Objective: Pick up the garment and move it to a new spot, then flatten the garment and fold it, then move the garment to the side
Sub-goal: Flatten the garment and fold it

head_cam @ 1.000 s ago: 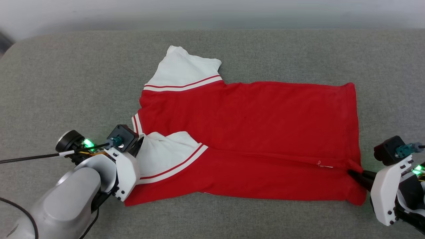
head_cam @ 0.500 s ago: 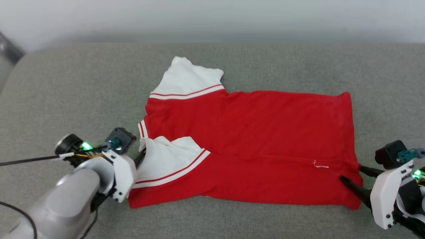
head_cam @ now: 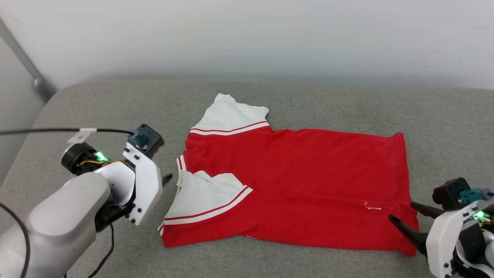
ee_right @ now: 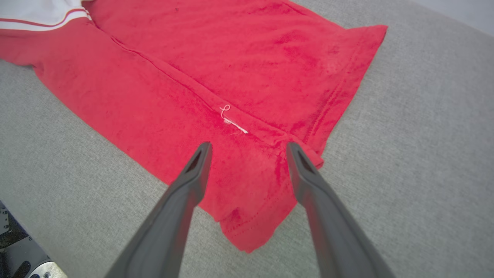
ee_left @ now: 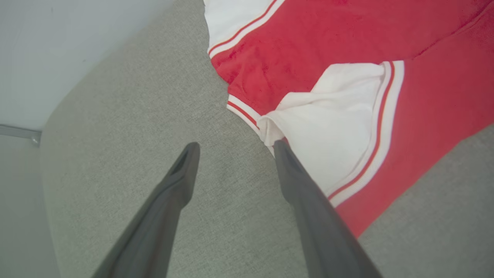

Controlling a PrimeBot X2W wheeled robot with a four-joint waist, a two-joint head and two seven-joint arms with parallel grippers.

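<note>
1. The garment (head_cam: 301, 181), a red jersey T-shirt, lies near the middle of the grey upholstered surface (head_cam: 96, 104). Its collar end points to the robot's left and its hem (head_cam: 403, 173) to the right. A plain red face is up.
2. Its near long side is turned over onto the body, so the near white sleeve (head_cam: 200, 193) rests on top of the red. The fold's edge runs lengthwise past a loose white thread (head_cam: 372, 206). The far sleeve (head_cam: 231, 116) sticks out flat toward the wall (head_cam: 247, 38). I judge one lengthwise fold made and the far side not yet brought in.
3. The left pincer (ee_left: 235, 146) is spread wide and holds nothing. It sits just beside the collar end, next to the folded sleeve. One finger overlaps the sleeve's edge in the left wrist view, and I cannot tell whether it touches the cloth.
4. The right pincer (ee_right: 249, 144) is likewise wide open and empty. It hangs over the near hem corner, one finger over the folded flap and the other at the hem.
5. Each pincer stands at one end of the same folded flap, which probably keeps that edge straight and even along the shirt.
</note>
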